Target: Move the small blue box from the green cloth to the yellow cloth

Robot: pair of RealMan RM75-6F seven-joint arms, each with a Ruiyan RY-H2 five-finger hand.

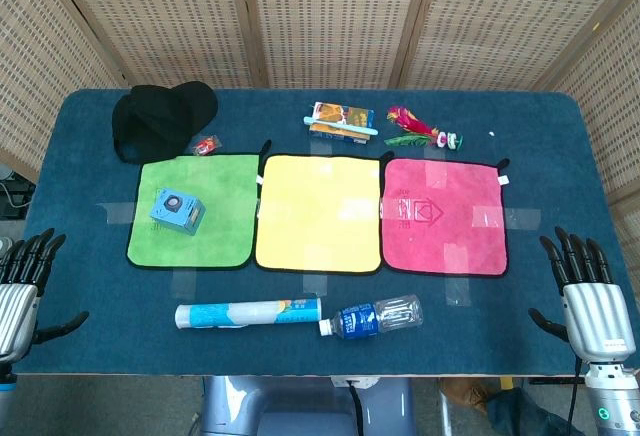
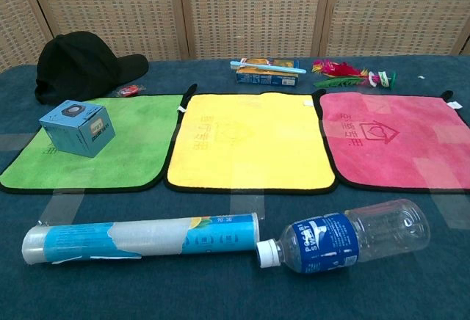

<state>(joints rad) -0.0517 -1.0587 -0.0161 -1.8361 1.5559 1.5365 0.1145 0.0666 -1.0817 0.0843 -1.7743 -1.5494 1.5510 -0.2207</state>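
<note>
The small blue box [image 1: 177, 210] [image 2: 77, 128] sits on the left part of the green cloth [image 1: 215, 241] [image 2: 132, 155]. The yellow cloth [image 1: 319, 213] [image 2: 250, 144] lies bare just right of it, in the middle of the table. My left hand [image 1: 22, 289] hovers above the table's near left corner, fingers spread and holding nothing. My right hand [image 1: 590, 298] hovers above the near right corner, also with fingers apart and empty. Neither hand shows in the chest view.
A pink cloth [image 1: 445, 216] lies right of the yellow one. A black cap [image 1: 160, 116] and a small red item [image 1: 205, 144] sit behind the green cloth. A tube [image 1: 248, 312] and a plastic bottle [image 1: 372, 317] lie along the near edge. A toothbrush box [image 1: 340, 122] and a feather toy [image 1: 415, 128] are at the back.
</note>
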